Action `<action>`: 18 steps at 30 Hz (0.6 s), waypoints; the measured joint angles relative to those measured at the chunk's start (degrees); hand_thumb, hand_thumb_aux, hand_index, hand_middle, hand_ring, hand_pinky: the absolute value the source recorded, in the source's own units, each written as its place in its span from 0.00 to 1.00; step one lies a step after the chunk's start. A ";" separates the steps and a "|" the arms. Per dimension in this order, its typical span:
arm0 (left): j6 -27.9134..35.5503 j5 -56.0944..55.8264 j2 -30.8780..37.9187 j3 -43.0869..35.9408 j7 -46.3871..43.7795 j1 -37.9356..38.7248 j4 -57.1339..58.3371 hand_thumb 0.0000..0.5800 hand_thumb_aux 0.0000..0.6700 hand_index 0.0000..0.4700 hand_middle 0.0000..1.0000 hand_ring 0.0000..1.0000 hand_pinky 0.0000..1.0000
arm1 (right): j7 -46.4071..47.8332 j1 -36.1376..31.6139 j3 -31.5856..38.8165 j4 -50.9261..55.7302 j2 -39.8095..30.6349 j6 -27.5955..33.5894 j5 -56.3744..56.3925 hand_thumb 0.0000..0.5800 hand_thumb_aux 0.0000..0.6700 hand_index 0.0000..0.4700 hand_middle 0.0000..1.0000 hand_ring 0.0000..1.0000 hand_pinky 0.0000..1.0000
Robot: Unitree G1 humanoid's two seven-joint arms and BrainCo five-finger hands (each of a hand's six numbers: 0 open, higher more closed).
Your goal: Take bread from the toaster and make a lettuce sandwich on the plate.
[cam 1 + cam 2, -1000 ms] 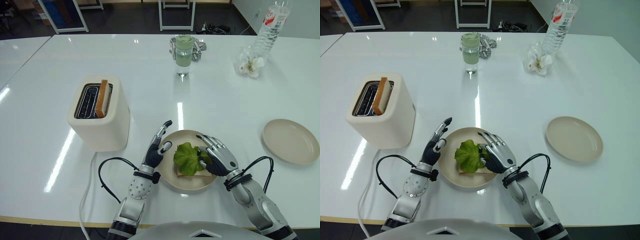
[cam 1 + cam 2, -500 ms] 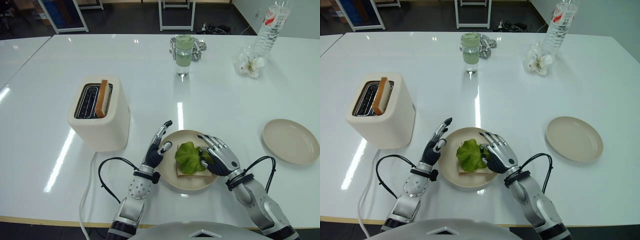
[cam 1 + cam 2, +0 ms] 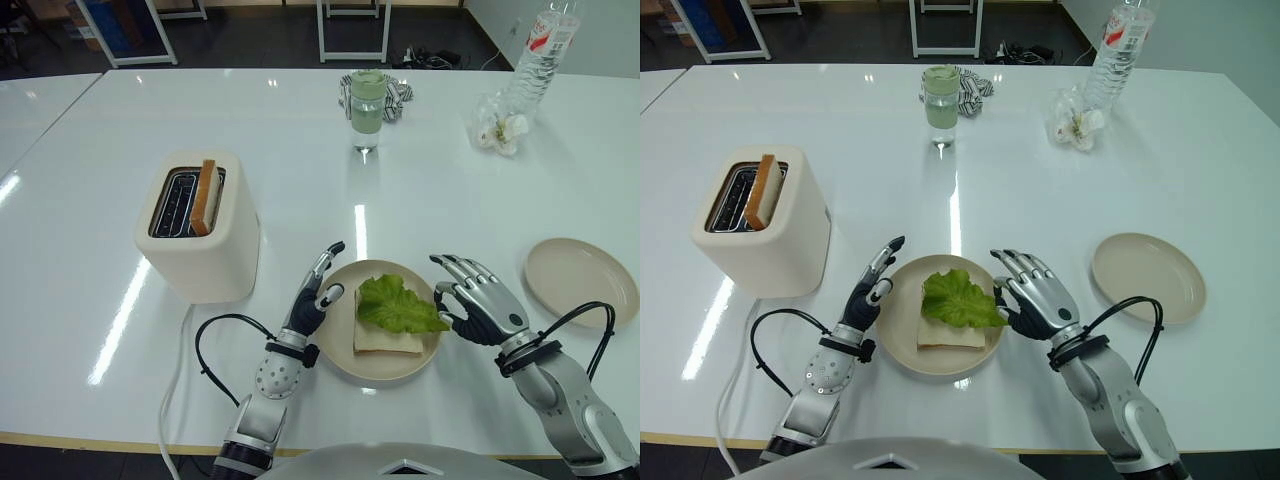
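Note:
A cream toaster (image 3: 200, 240) stands at the left with one bread slice (image 3: 206, 195) upright in its right slot. On the beige plate (image 3: 380, 371) in front of me a slice of bread (image 3: 388, 344) lies flat, and a green lettuce leaf (image 3: 395, 305) rests across its top, overhanging to the right. My left hand (image 3: 315, 298) rests at the plate's left rim, fingers stretched out and holding nothing. My right hand (image 3: 482, 306) is just right of the plate, fingers spread, its thumb close to the leaf's right tip.
A second, bare beige plate (image 3: 582, 282) lies at the right. Farther back stand a glass jar with a green lid (image 3: 367, 108), a striped cloth (image 3: 398, 96), a crumpled wrapper (image 3: 500, 128) and a water bottle (image 3: 541, 45). The toaster's cord (image 3: 170, 400) runs toward the front edge.
My right hand has let go of the lettuce and drawn back to the right off the plate. The leaf now lies flatter and farther right on the bread. The left hand is unmoved.

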 measured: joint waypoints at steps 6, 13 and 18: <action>0.01 -0.03 0.11 0.41 -0.36 -0.19 -0.03 0.00 0.00 0.00 0.00 0.00 0.00 | -0.44 -0.72 1.01 2.62 2.02 -0.34 -0.08 0.93 0.74 0.74 0.00 0.00 0.00; 0.01 -0.02 -0.15 0.11 -0.37 -0.10 -0.02 0.00 0.00 0.00 0.00 0.00 0.00 | -2.29 -4.40 2.84 8.55 3.74 -0.53 -1.62 0.91 0.70 0.70 0.00 0.00 0.00; 0.03 -0.02 -0.20 0.02 -0.36 0.12 -0.05 0.00 0.00 0.00 0.00 0.00 0.00 | -3.42 -5.58 3.42 11.69 3.70 -0.54 -2.76 0.91 0.71 0.71 0.00 0.00 0.00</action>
